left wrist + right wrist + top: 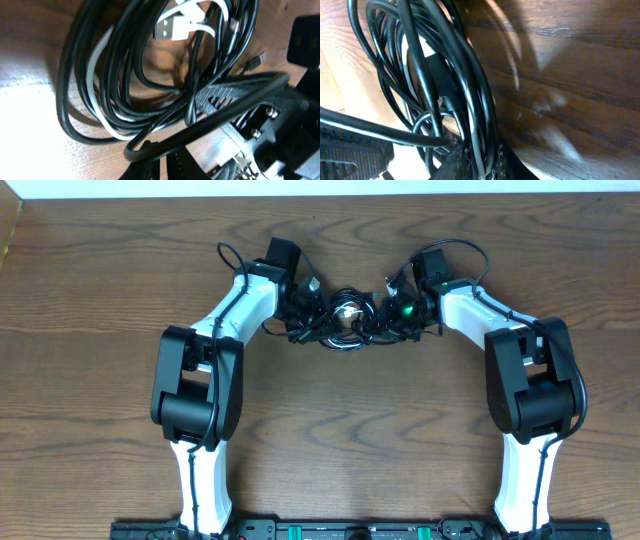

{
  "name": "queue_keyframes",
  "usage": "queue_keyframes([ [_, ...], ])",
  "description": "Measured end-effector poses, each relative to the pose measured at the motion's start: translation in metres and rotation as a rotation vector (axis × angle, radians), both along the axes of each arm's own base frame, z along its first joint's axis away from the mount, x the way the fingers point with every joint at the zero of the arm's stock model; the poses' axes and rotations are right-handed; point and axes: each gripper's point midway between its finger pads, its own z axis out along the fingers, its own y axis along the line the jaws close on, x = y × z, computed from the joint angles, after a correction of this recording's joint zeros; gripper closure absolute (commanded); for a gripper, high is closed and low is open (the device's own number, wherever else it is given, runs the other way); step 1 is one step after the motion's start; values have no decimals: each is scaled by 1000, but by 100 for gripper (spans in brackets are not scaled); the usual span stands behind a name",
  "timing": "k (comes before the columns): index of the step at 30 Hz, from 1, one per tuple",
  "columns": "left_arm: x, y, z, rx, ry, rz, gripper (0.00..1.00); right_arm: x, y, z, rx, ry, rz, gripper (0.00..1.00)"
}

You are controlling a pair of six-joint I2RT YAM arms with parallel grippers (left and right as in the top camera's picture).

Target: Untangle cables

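Note:
The cables (345, 315) lie as one tangled bundle of black loops at the far middle of the table, between my two grippers. In the left wrist view the black cables (100, 75) are coiled with a white cable (100, 117) and its USB plug (170, 30). My left gripper (303, 315) is at the bundle's left side; its fingers (160, 151) are nearly together with one black cable loop across their tips. My right gripper (385, 315) is at the bundle's right side; its fingers (477, 159) are closed on several black strands and a pale strand (472, 135).
The wooden table (340, 430) runs under everything. A small black plug end (254, 62) lies loose on the wood by the bundle. The right gripper's textured finger (230, 92) shows close by in the left wrist view. Both arm bases stand at the front edge.

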Motion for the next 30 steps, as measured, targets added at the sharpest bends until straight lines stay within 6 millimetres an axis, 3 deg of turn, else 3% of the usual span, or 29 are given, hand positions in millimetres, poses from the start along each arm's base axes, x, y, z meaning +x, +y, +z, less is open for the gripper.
queue_keyframes([
  [8,9,-2,-2,25,-42,12,83,0,0,0,0,0,0,86],
  [14,7,-23,-4,55,-97,-32,83,0,0,0,0,0,0,86],
  [15,6,-27,-5,62,-107,-41,76,0,0,0,0,0,0,86],
  [17,3,-33,-7,79,-114,-52,72,0,0,0,0,0,0,86],
  [30,9,-25,-13,146,-142,-38,73,0,0,0,0,0,0,86],
])
